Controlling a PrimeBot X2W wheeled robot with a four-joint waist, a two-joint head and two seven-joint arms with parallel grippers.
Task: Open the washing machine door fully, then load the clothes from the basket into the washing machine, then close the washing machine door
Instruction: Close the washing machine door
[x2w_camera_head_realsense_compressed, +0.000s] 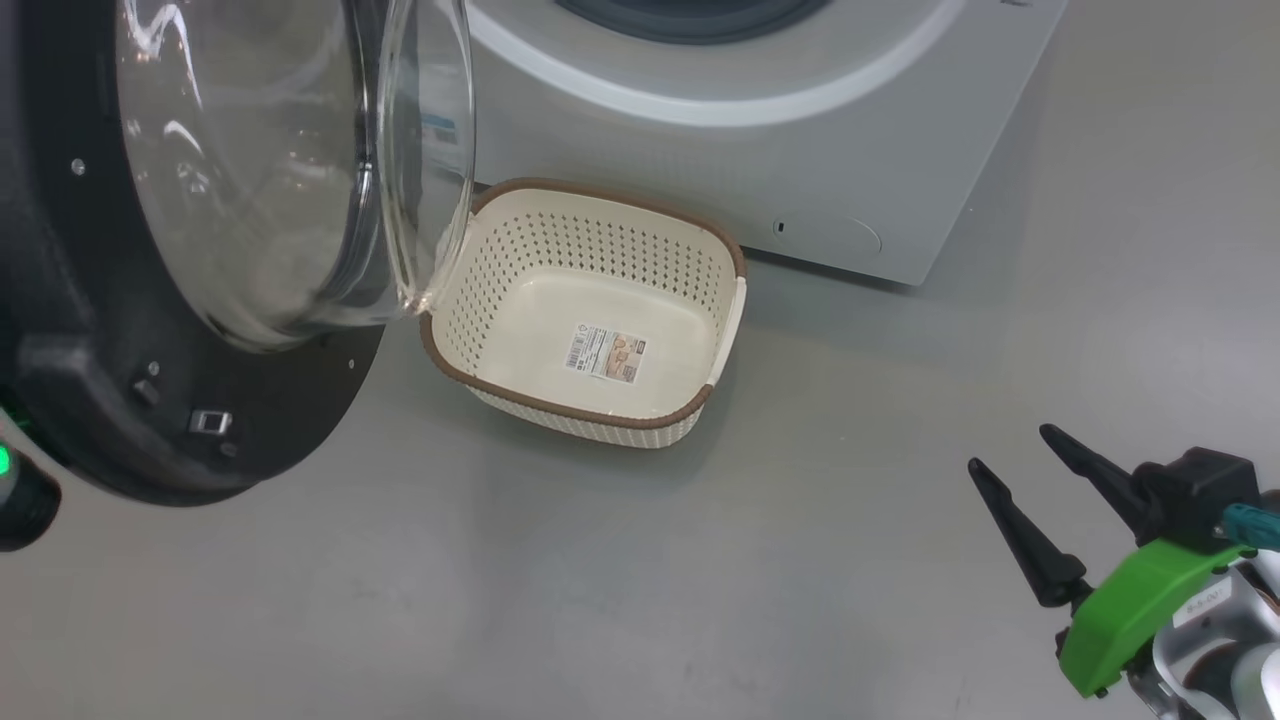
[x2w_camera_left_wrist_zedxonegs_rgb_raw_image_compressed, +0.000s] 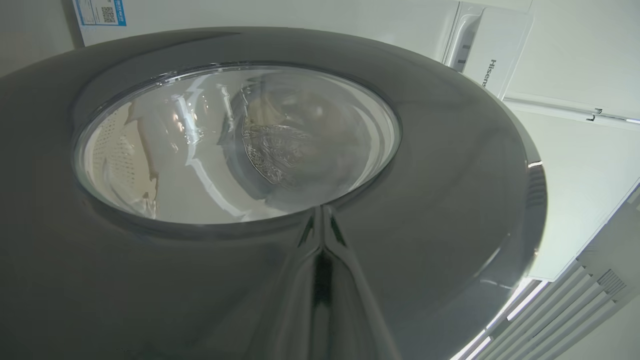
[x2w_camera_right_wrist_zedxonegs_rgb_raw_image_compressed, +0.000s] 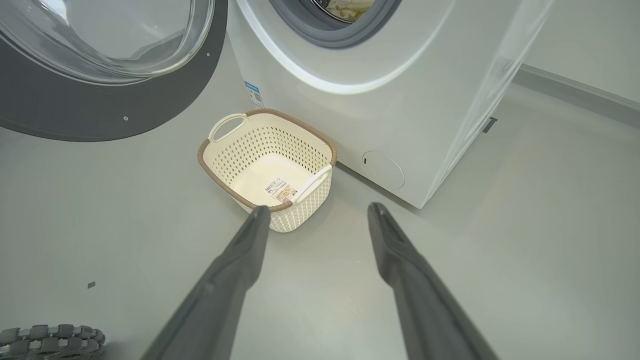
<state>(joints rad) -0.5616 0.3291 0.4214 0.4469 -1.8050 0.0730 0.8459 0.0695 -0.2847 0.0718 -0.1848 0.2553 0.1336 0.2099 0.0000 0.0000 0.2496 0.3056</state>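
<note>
Cream basket (x2w_camera_head_realsense_compressed: 590, 245): bare bottom, sticker (x2w_camera_head_realsense_compressed: 607, 352) | washing machine (x2w_camera_head_realsense_compressed: 800, 150): clothes (x2w_camera_right_wrist_zedxonegs_rgb_raw_image_compressed: 347, 9) inside

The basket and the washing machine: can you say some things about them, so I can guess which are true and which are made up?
1. The basket is empty. True.
2. The washing machine door is closed. False: it stands wide open.
3. The right gripper is holding the basket. False: it is open, holds nothing and hangs apart from the basket.
4. The basket stands on the floor, just in front of the washing machine. True.
5. The left gripper is shut. True.
</note>
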